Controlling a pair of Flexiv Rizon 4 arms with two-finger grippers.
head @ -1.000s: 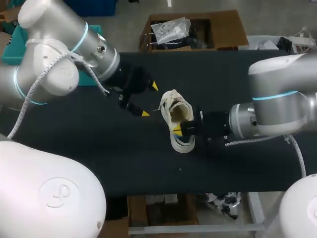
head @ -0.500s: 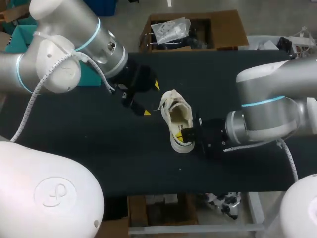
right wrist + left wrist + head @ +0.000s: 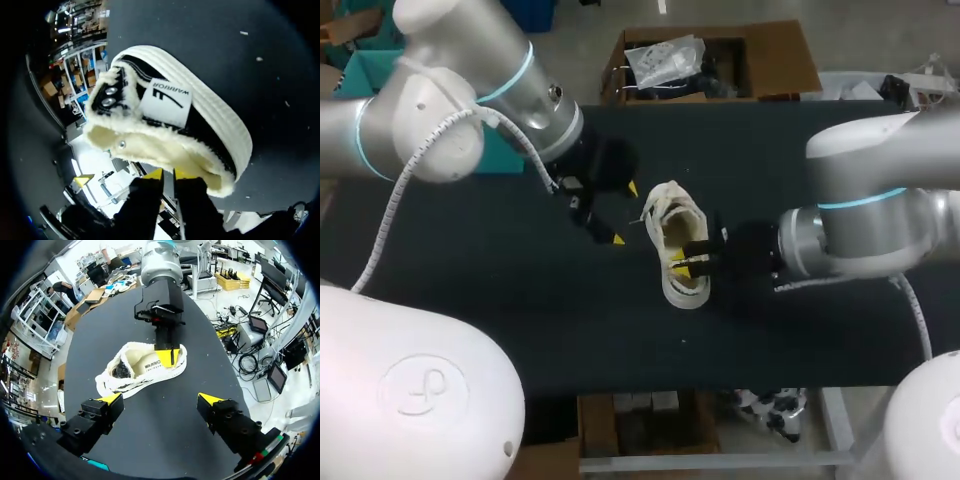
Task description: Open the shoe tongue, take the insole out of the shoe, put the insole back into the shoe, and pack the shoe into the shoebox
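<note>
Shoe point(image 3: 670, 212) lies mid-surface, its fleece-lined mouth open; what sits inside I cannot tell. Right gripper point(image 3: 687, 262) is narrow, its tips nearly together at the heel rim of the mouth. Left gripper point(image 3: 625, 213) hangs spread wide just beside the shoe, on its far-left side, apart from it.

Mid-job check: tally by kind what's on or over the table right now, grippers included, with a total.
shoe: 1
grippers: 2 (left gripper, right gripper)
shoebox: 1
Total: 4
</note>
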